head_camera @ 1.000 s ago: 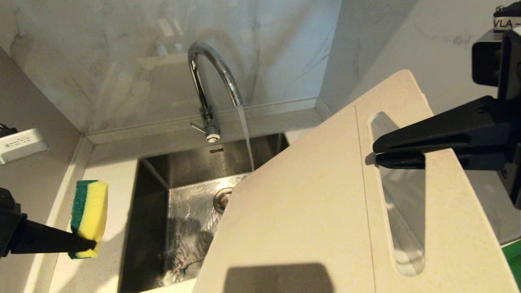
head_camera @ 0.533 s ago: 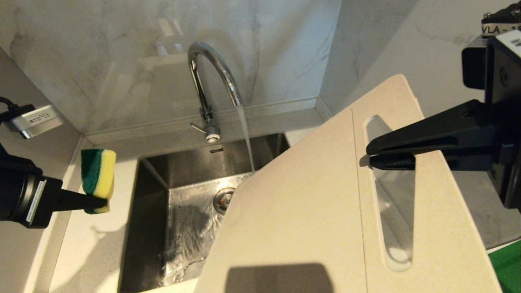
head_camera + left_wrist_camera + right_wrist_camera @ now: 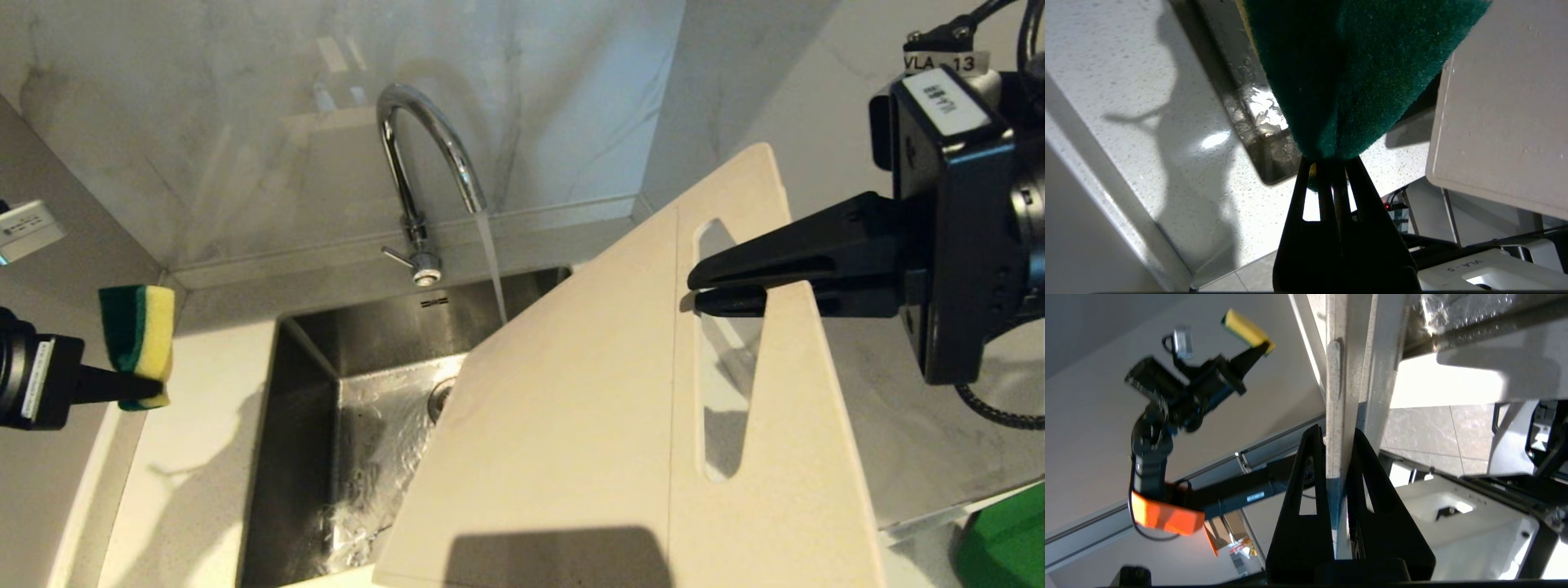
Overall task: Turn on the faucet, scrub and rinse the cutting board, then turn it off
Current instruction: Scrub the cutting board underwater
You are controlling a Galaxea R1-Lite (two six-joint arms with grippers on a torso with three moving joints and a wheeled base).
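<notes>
Here, at the left edge of the head view, my left gripper is clenched on a yellow-and-green sponge, held upright above the pale counter, well apart from the board. Right of it lies the steel sink, wet at the bottom. At upper centre stands the faucet, its spout arching rightward; water streams from it and passes behind the top edge of the cutting board. The board fills the lower centre and right, tilted over the sink. At the right, my right gripper pinches the strip of board beside the handle slot. A bright green thing shows in the lower right corner.
</notes>
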